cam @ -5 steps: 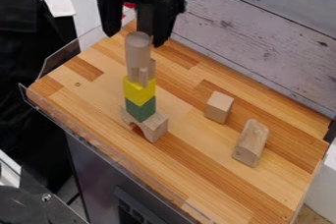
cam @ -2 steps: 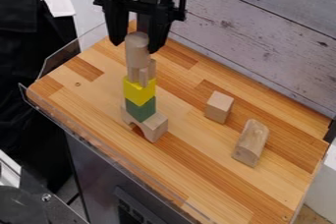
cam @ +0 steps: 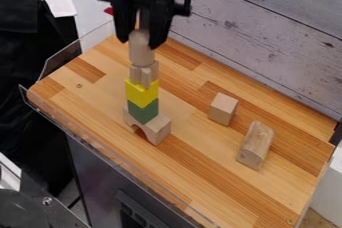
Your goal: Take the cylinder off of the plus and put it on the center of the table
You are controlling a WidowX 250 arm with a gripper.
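The light wooden table [cam: 100, 92] is the biggest thing before me, and its centre, as I judge, lies just beside the tower, toward the pale wooden cube [cam: 222, 110]. Above the tower hangs my black two-finger gripper [cam: 139, 43]; its fingers [cam: 159, 27] are partly closed, apart by about the cylinder's thickness, and they appear to hold its upper end. At the bottom of the tower is a pale wooden arch [cam: 157, 128]. The smooth, pale wooden cylinder [cam: 141, 53] is upright at the top, just over the small wooden plus [cam: 136, 74]; whether they touch, I cannot tell. I expect it to be light, stiff and not fragile, but its round side may roll or slip between flat fingers. So I should hold both opposite sides, a little below the top edge, with moderate pressure, and lift straight. The plus below looks narrow, and the yellow block [cam: 141, 93] and green block [cam: 143, 111] carry it, so a sideways push could make everything fall.
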